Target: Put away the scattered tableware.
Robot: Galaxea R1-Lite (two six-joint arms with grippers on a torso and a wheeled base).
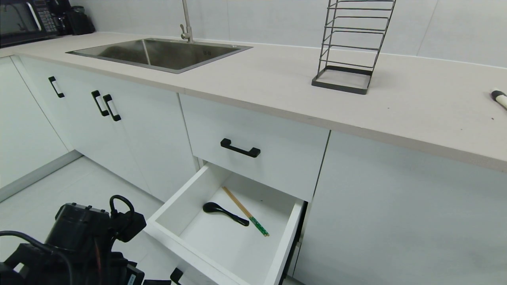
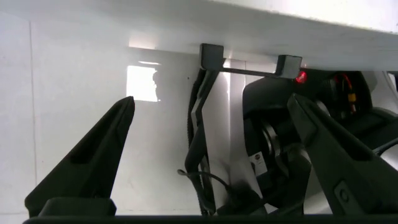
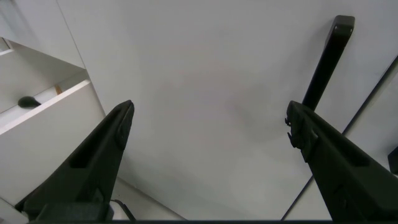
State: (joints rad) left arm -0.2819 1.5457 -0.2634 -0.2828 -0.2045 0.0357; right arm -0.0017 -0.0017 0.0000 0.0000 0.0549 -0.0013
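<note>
Pale stone-look counter (image 1: 396, 107) tops a run of white kitchen cabinets. Under it the lower drawer (image 1: 180, 194) stands pulled out, and on its floor lie a black spoon (image 1: 223, 213) and wooden chopsticks (image 1: 245, 211) with green patterned tips. The chopsticks lie just right of the spoon, slanting the same way, and whether they touch its handle end I cannot tell. Above is a shut drawer with a black bar handle (image 1: 240, 148).

The left pincer (image 2: 211, 162) is spread wide and holds nothing, facing a black handle (image 2: 249, 62) on a glossy white front. The right pincer (image 3: 211, 162) is also released and empty, facing a plain white cabinet door with a black handle (image 3: 329, 62). The open drawer's corner and the spoon's bowl (image 3: 28, 101) show beside it.

On the counter, a steel sink (image 1: 158, 53) with a faucet (image 1: 186, 23) sits far left, a dark wire rack (image 1: 350, 47) far centre, and a white item with a dark band (image 1: 500, 99) at the right edge. The print on the microwave (image 1: 23, 19) keypad is too small to read.
</note>
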